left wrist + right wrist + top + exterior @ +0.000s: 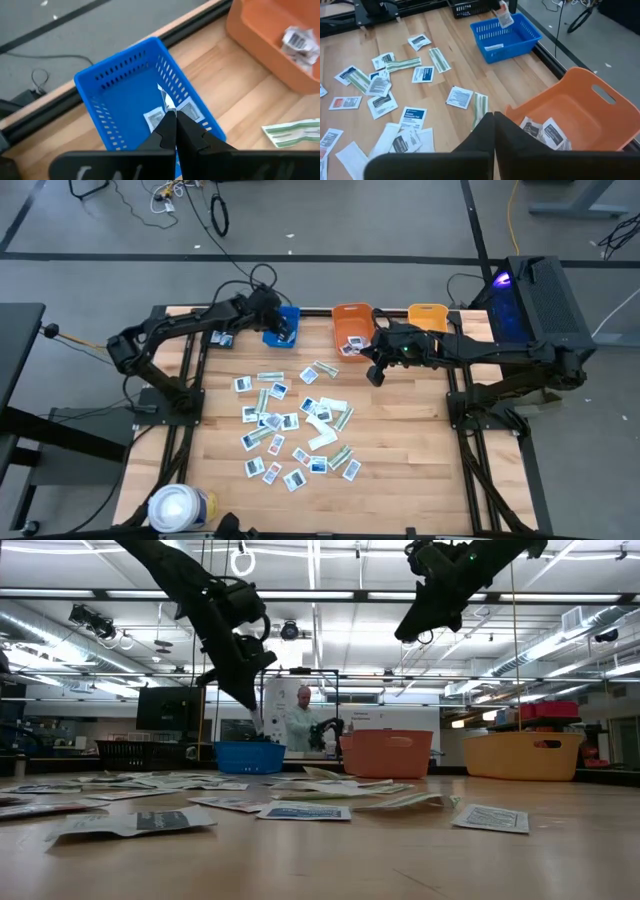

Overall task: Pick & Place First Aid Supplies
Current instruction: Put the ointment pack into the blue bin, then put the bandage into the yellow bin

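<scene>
Many first aid supplies, small white packets and pale green strips [295, 425], lie flat across the wooden table [400, 470]. My left gripper [283, 330] hangs over the blue bin [125, 95], shut on one small white packet [505, 19]. Two more packets [156, 119] lie on that bin's floor. My right gripper [493, 119] is shut with nothing in it, in the air at the near side of the orange bin [352, 328], which holds a few packets [547, 132]. My left gripper pinches the white packet by its upper end [166, 100] between its two fingertips. The fingers slant down from the table's left side. The packet hangs below the fingers, clear of the blue bin.
A yellow bin [428, 315] stands right of the orange one along the far edge. A large white tub [178, 508] sits at the near left corner. A black basket [470, 7] stands left of the blue bin. A person [302, 720] stands in the room behind the table.
</scene>
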